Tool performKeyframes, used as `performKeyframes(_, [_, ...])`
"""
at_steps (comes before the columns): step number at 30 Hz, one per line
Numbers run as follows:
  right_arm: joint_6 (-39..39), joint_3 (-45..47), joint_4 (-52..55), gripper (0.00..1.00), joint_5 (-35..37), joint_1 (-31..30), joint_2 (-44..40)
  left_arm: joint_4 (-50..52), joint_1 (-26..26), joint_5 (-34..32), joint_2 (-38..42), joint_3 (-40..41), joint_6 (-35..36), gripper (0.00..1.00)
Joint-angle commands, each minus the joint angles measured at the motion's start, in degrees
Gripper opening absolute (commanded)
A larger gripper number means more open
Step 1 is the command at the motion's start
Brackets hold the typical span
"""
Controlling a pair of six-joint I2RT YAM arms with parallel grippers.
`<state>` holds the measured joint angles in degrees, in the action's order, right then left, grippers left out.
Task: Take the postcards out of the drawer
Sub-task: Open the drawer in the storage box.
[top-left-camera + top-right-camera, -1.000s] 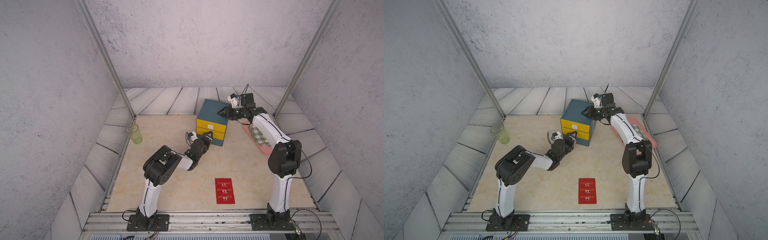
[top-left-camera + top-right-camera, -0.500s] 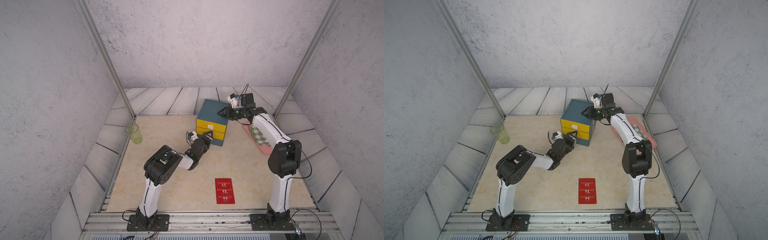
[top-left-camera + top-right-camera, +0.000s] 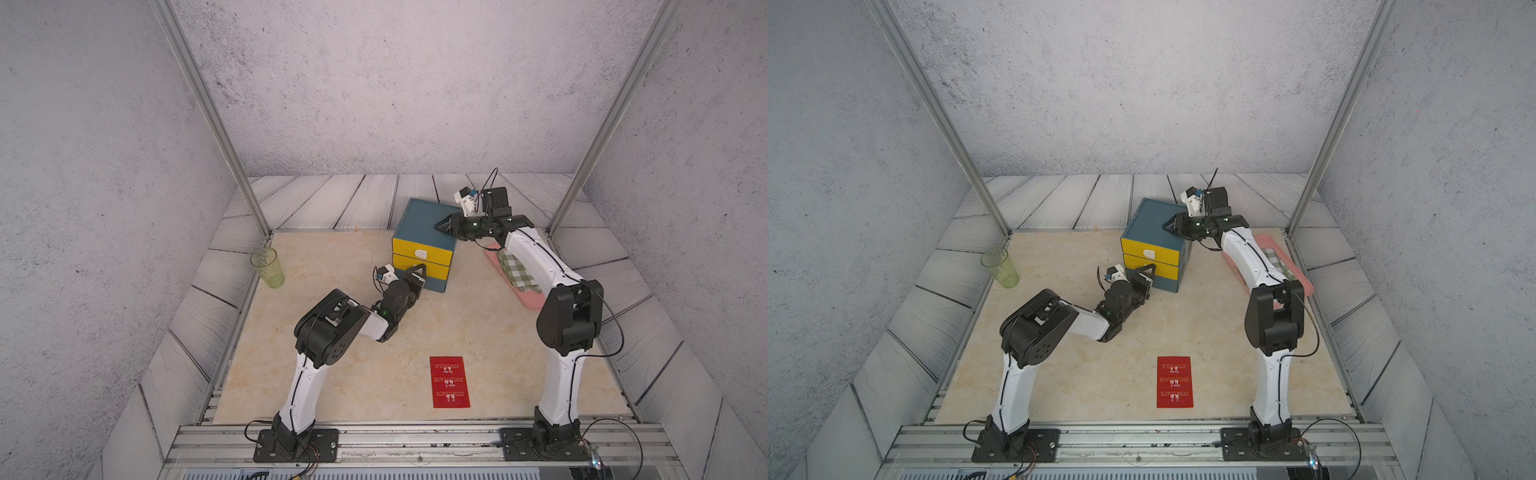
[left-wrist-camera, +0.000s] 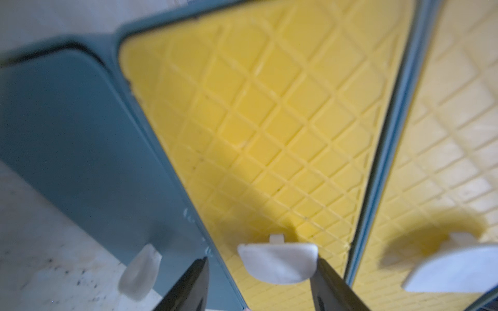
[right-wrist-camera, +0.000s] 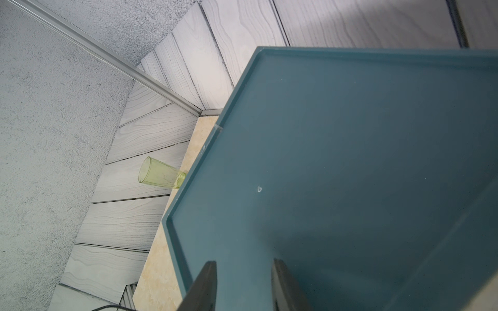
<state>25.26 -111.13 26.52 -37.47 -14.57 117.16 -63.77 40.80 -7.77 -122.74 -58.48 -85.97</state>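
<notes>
Hardly anything had moved since a second earlier: both arms kept their places, and the left claw's jaws seemed, in those small views, to have drawn in slightly.

At the far left a cup stood by the corner post, clear of the work. Next, the left claw reached low at the front of the chest. Its jaws were fairly wide and straddled the white handle of the lower yellow drawer. One finger touched the handle's end and the other was not yet on it, so it held nothing and was placed to pinch the handle. That drawer was shut.

A red printed sheet lay flat on the tabletop near its front edge, between the arm bases and well apart from the chest; the postcards were not in sight.

The right claw rested on the chest's top, jaws narrowly apart and empty, likely to steady the chest.

At the right a cloth lay on a tray, partly under that arm.
</notes>
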Motion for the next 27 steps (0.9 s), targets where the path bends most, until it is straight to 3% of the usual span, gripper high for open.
performKeyframes(1, [-1.0,2.3,4.8,0.37,1.2,-0.1,0.6,-2.5,0.3,-0.6,-1.5,-1.3,0.9,0.63])
performKeyframes(15, [-1.1,2.9,4.8,0.37,1.2,-0.1,0.6,-5.7,0.3,0.1,-2.8,-1.5,1.0,0.54])
performKeyframes(27, [-1.1,3.4,4.9,0.37,1.3,-0.1,0.5,-6.1,0.3,0.0,-3.5,-1.5,0.3,0.4])
